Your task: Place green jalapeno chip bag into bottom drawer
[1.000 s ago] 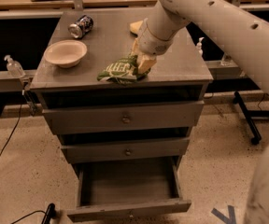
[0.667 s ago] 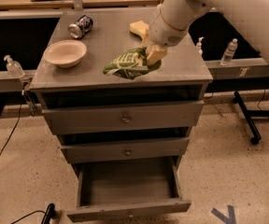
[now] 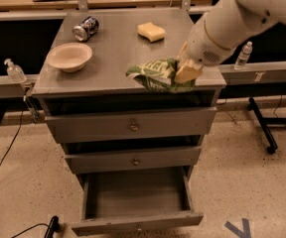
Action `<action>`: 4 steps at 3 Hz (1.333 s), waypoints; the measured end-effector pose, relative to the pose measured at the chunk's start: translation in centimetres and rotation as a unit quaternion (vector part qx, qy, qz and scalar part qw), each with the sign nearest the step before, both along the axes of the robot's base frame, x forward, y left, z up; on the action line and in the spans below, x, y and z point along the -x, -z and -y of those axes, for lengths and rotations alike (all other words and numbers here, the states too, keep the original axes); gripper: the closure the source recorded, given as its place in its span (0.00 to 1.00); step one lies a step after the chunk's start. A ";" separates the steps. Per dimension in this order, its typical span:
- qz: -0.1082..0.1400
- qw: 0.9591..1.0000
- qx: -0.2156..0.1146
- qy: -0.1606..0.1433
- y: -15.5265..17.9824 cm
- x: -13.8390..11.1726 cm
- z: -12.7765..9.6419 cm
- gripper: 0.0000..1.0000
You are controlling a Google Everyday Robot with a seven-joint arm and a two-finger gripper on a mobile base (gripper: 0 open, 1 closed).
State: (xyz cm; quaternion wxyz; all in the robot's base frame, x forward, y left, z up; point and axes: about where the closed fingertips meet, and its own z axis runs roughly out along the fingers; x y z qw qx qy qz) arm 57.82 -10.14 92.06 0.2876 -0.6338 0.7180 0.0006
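- The gripper [image 3: 186, 72] is at the front right edge of the cabinet top [image 3: 113, 48], and its fingers are closed on the right end of the bag [image 3: 155, 76].
- The bag reaches left from the gripper, with its long axis left to right.
- The open bottom drawer [image 3: 133, 195] lies below, slightly left.
- The bag is green, wrinkled, with white print.

speckled floor [image 3: 252, 172], grey cabinet [image 3: 118, 53], wooden bench [image 3: 148, 0] behind, dim warm light.
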 end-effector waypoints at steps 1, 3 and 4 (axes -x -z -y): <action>-0.060 0.995 -0.025 0.073 4.5 2.6 0.0 1.00; -0.138 0.976 -0.050 0.163 8.5 3.7 0.3 1.00; -0.138 0.976 -0.050 0.163 8.5 3.7 0.3 1.00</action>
